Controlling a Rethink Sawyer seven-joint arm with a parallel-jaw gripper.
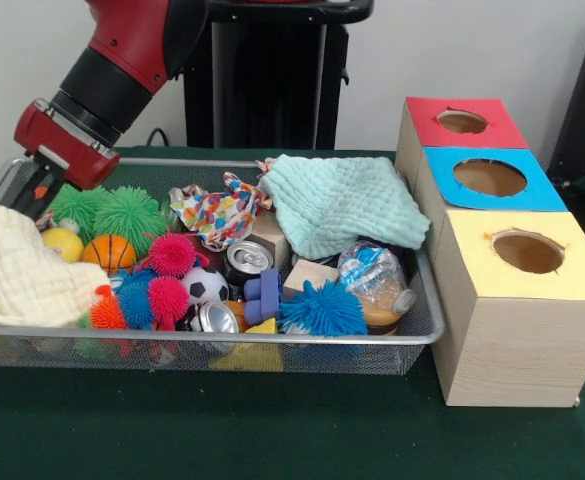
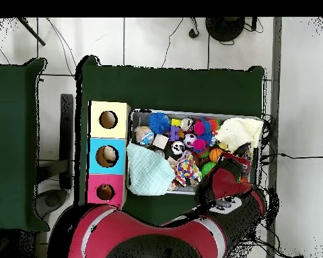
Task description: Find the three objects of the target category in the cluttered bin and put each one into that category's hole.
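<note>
My gripper (image 1: 27,195) sits low at the bin's (image 1: 272,338) end, beside the cream cloth (image 1: 22,270); fingers only partly in view, so open or shut I cannot tell. Blue hole (image 2: 108,156) seems to hold something; red and yellow look empty. Most sorting likely remains. Left inside: spiky rubber balls (image 1: 122,215), dented cans (image 1: 247,258), wood blocks, crinkled plastic bottle (image 1: 377,285), soft mint cloth (image 1: 347,205).
</note>
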